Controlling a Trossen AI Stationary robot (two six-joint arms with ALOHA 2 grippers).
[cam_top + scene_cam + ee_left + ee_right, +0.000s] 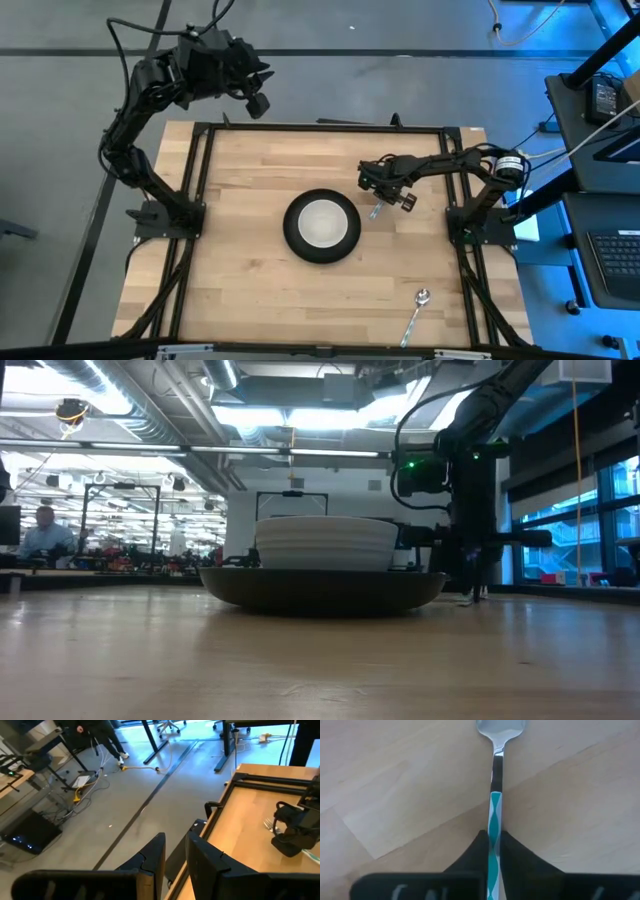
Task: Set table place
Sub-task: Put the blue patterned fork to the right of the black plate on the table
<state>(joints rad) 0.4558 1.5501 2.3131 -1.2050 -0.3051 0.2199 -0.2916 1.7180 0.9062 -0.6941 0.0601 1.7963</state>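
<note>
A black plate (292,238) with a white bowl (322,222) on it stands in the middle of the wooden table (240,180). My right gripper (492,851) is just right of the plate, shut on a fork (496,775) with a teal-patterned handle; it also shows in the high view (384,198). The fork's tines show in the left wrist view (269,824). My left gripper (175,862) hangs raised beyond the table's far left corner, slightly open and empty. My right gripper pinches the fork's teal handle (495,827) between its two fingers. The fork lies crosswise to the fingers, about level, with its head sticking out on one side and its handle end on the other. Whether the head touches the wood I cannot tell.
A spoon (414,315) lies on the table near the front right corner. The black frame (200,135) runs along the table's edges. Bare wood lies left of and in front of the plate. A person (40,535) sits far off in the room.
</note>
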